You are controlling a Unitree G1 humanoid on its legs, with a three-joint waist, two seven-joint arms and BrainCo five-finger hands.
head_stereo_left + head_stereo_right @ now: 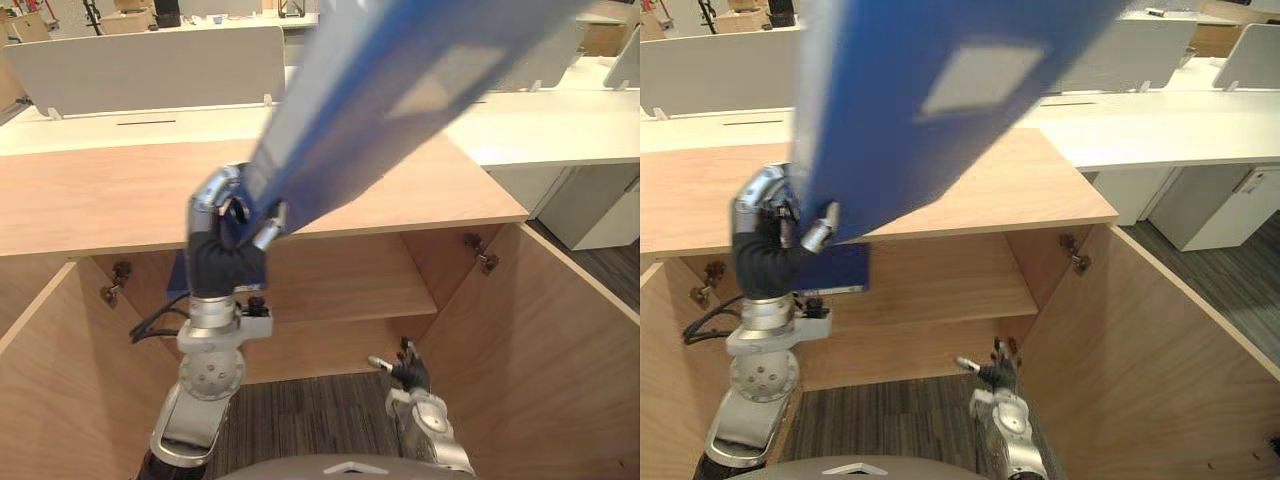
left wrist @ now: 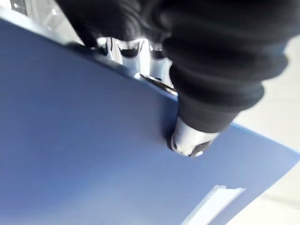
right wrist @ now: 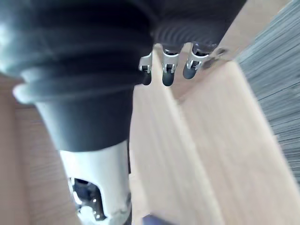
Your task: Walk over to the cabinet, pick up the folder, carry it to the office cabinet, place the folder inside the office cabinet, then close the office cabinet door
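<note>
Holds the blue folder (image 1: 940,100) tilted high above the top board of the office cabinet (image 1: 420,195), well outside it, pinched by its lower corner alone in the left hand (image 1: 228,235), thumb pressed on one face and fingers curled behind the other. Hangs the right hand (image 1: 410,375) low before the cabinet's open front, fingers loose, nothing in them. Looks to be at the carrying-in step, with placing and door-closing not yet done. Risks a slip: grips so little of so long a sheet that the free end could sag, twist in the pinch or drop. Risks also a knock on the cabinet's top edge, since the folder must come down and turn flat to pass under it onto the shelf (image 1: 340,290). Could also strike the dark blue flat item (image 1: 837,268) at the left of the cabinet's upper bay, just behind the left hand. Shows the doors (image 1: 560,330) swung wide on either side of the cabinet, hinges (image 1: 483,255) on its inner walls, grey carpet (image 1: 300,410) below. Looks beyond the cabinet onto white benches (image 1: 540,125) with pale divider panels (image 1: 140,65).
</note>
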